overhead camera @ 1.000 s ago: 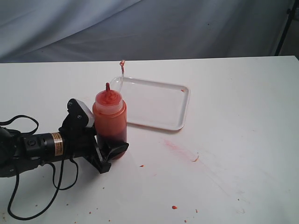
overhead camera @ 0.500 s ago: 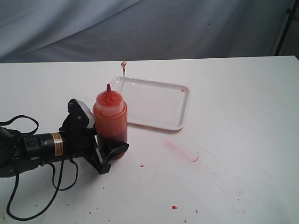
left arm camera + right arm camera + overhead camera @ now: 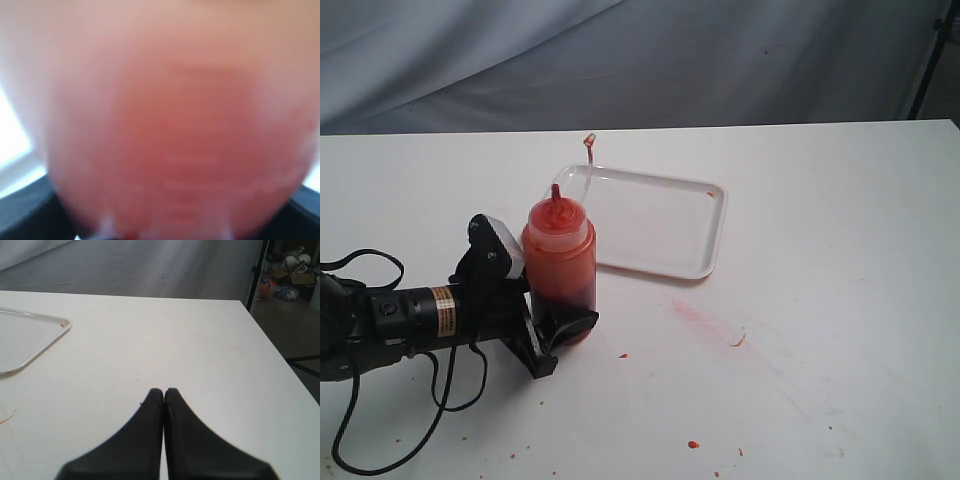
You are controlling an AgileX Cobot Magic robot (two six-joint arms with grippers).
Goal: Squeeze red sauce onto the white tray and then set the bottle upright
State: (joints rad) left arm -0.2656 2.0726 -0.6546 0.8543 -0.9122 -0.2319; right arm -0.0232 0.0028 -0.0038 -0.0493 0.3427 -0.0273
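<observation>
Right up close, the left wrist cam was basically useless: the squeeze bottle [image 3: 170,140] filled the whole shot as an orange-red blur, with only dark slivers of the fingers [image 3: 25,215] poking in at the corners.

From the exterior cam, a few red specks [image 3: 692,443] dotted the near part of the white table [image 3: 840,300]. The left arm [image 3: 410,312] was cut off at the frame edge, with a black cable [image 3: 380,445] looping under it. The left gripper [image 3: 552,310] was clamped around the lower part of the bottle [image 3: 560,262]. One finger crossed in front of the base and the other was hidden behind it, so I couldn't tell if the base sat on the table. The bottle stood upright, the red sauce [image 3: 563,292] showing as the dark fill low inside it. A pinkish smear [image 3: 695,312] lay to its right.

The white tray [image 3: 655,222] sat just behind the bottle, its near left corner hidden by it. The tethered cap [image 3: 588,140] hung above the tray's far edge.

The right gripper [image 3: 164,395] wasn't in the exterior shot. Its own cam showed the fingers pressed together with nothing between them, above bare table, and one tray corner [image 3: 55,332] farther off.

Compared to a second earlier, the bottle, cap and gripper had drifted slightly right.
</observation>
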